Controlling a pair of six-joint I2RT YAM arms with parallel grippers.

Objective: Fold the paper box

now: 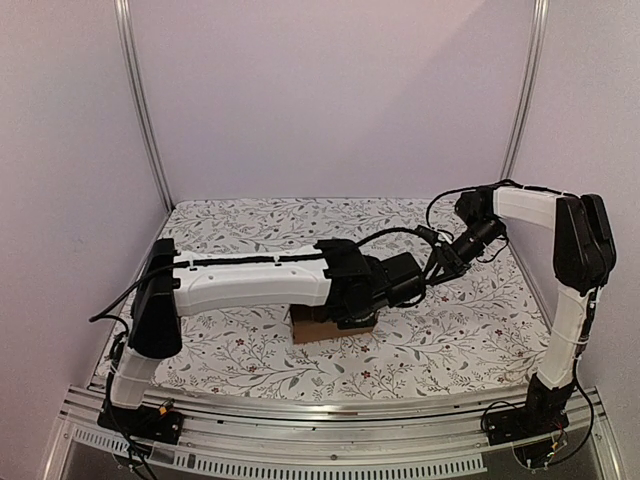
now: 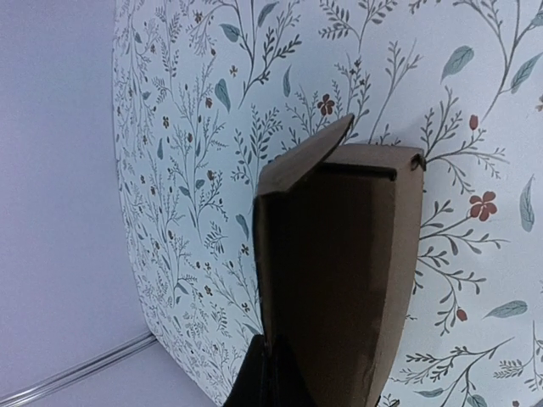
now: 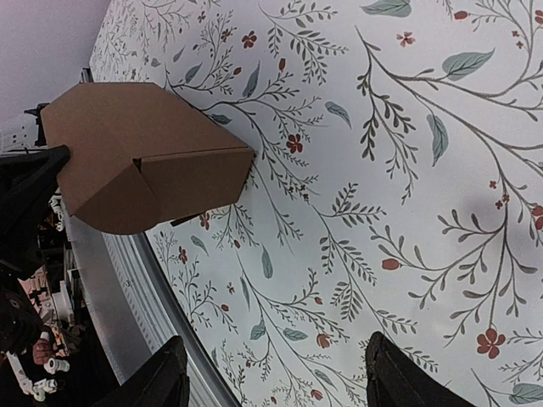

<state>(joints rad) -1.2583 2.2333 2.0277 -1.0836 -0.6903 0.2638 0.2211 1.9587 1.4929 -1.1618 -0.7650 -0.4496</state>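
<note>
- The paper box point(image 1: 318, 328), small, brown and made of plain cardboard, sits near the middle of the table, a bit toward the 6 o'clock edge in the view from above.
- The table point(image 1: 250, 232) has a white cloth with grey-green leaves and little red flowers on it.
- The left arm point(image 1: 250, 282), white with black ends, reaches from 8 o'clock across to the box and covers most of it from above.
- The left gripper point(image 2: 270, 379) is at the 6 o'clock side of its own camera view. Its dark fingers are pressed together, and they seem to pinch the thin near edge of the box.
- In that view the box stands up from the fingers. A flap point(image 2: 307, 154) at its 12 o'clock end is tilted and points toward 1 o'clock.
- The right gripper point(image 3: 280, 379) is spread wide. Only the flowery cloth shows between its two black fingertips point(image 3: 165, 376).
- From above, the right gripper point(image 1: 437, 268) is at 2 o'clock from the box and does not touch it.
- In the right wrist view the box point(image 3: 144, 165) lies at 10 o'clock, well apart from the fingertips. Its side panels are folded up.
</note>
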